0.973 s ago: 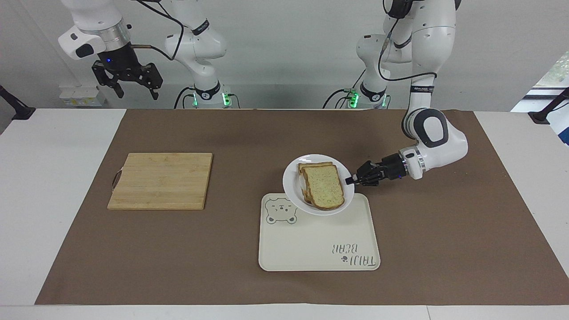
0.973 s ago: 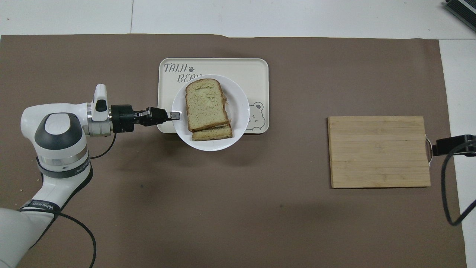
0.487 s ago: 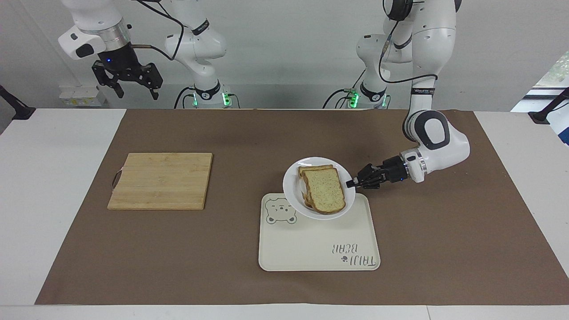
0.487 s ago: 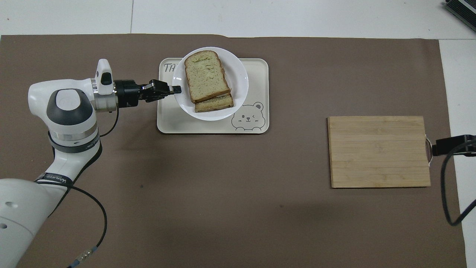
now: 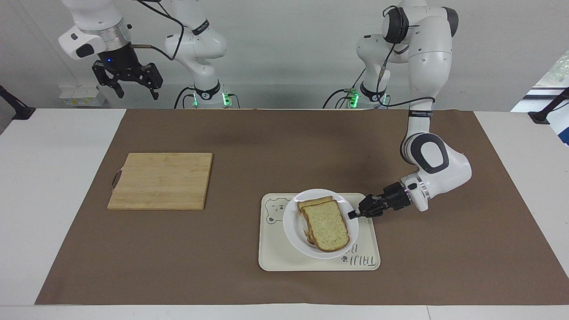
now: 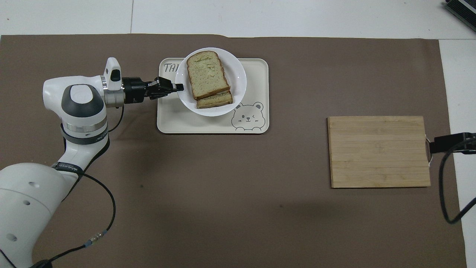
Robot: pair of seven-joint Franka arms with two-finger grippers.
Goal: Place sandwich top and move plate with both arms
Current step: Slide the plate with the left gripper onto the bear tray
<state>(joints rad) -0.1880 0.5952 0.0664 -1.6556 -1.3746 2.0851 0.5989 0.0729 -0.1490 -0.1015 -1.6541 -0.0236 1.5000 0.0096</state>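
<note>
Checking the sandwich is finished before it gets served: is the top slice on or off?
On. The sandwich top lies over the lower slice on the plate, which the left gripper holds at its rim.

Carried away from the robots by the left arm's black two-finger pincer (image 5: 352, 215), clamped on its rim: the small round white plate (image 5: 293, 226), from over the bear-drawing edge of the rectangular cream tray (image 5: 275, 258) to over the tray's middle and lettered end. Gone along on it, unshifted: the plain speckled bread slice (image 5: 326, 226) stacked over another slice. Lowered and stretched farther out over the bench: the left arm's white forearm.
</note>
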